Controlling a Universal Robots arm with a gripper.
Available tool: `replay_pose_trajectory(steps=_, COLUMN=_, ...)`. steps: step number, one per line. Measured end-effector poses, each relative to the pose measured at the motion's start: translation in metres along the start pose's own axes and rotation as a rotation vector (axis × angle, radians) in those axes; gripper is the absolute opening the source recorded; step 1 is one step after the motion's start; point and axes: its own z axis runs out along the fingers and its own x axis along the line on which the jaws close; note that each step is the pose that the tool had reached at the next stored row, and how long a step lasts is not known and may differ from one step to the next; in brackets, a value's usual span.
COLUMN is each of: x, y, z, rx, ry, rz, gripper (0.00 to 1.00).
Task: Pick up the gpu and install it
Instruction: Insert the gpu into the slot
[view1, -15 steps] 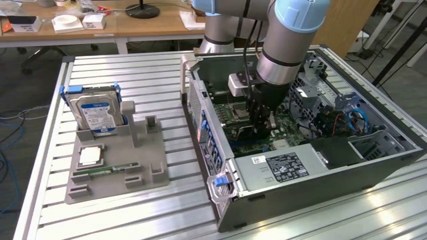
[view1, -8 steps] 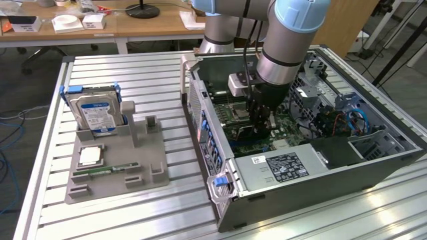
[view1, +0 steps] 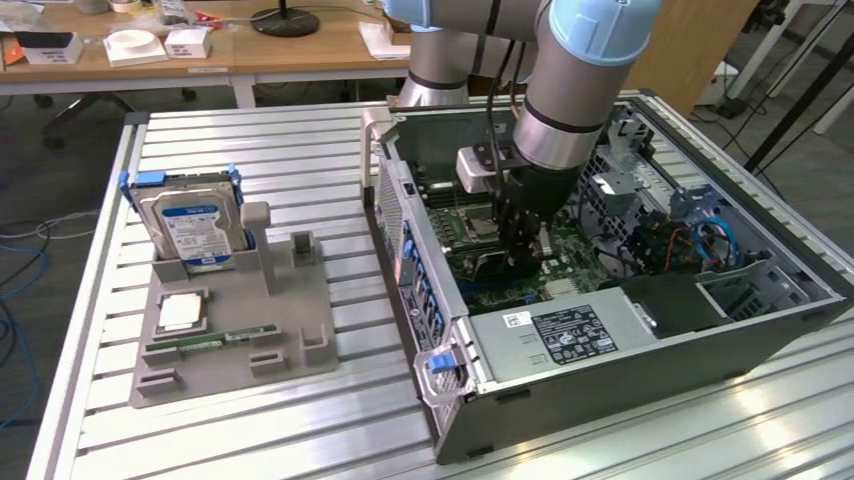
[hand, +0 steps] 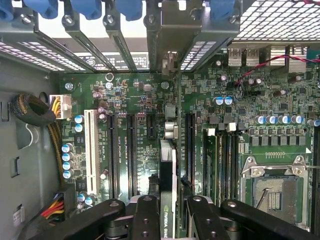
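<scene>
The gpu (hand: 167, 170) is a slim dark card seen edge-on, with a green logo strip along its top edge. My gripper (hand: 172, 216) is partly open around it, one black finger (hand: 145, 217) on each side. The card stands upright over the green motherboard (hand: 130, 100), between two long black slots (hand: 132, 155), and its metal bracket (hand: 170, 60) reaches the case's rear slot openings. I cannot tell whether it touches a slot. In the exterior view the arm reaches down into the open computer case (view1: 414, 300), with the gripper (view1: 521, 240) low over the board.
Inside the case are a white slot (hand: 91, 145), the CPU socket (hand: 272, 195), bundled cables (hand: 35, 110) and the power supply (view1: 567, 335). On the slatted table at the exterior view's left, a grey fixture (view1: 287, 330) holds a hard drive (view1: 187, 225), a CPU (view1: 180, 310) and a RAM stick (view1: 214, 340).
</scene>
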Motion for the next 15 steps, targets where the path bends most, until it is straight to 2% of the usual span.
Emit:
replay_pose_trajectory(steps=6, x=-0.0002, y=-0.0036, z=-0.0018, rx=-0.0003, ry=0.0002, rz=0.0, gripper=0.26)
replay_pose_trajectory(steps=15, x=-0.0001, y=-0.0027, z=-0.0004, rx=0.0005, ry=0.0003, rz=0.0, gripper=0.26)
